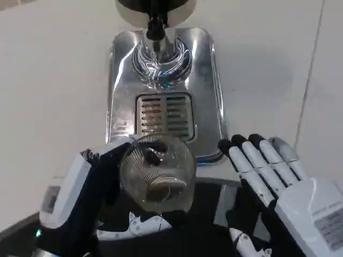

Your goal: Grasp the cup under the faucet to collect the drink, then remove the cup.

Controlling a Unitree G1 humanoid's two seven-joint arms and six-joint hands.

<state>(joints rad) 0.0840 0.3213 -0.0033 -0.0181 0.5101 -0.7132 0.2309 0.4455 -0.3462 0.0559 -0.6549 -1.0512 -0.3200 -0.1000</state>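
Dispenser top cut off at frame edge; faucet (155, 24) partly seen. 1 ribbed glass cup (156, 170) was gripped by left hand (88, 195), near drip tray (163, 91) front edge. Right hand (278, 182) lay spread, empty, beside cup. 2 hands, 1 cup.

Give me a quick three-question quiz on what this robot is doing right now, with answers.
1. True or false: the glass cup stands on the drip tray's grille.
2. Which robot hand holds the cup: A left, B right, C both?
3. Fill in: the right robot hand has its fingers ____.

Key: 1 false, it is held in front of the metal drip tray, away from the faucet. 2 A, the left robot hand. 3 spread, holding nothing.
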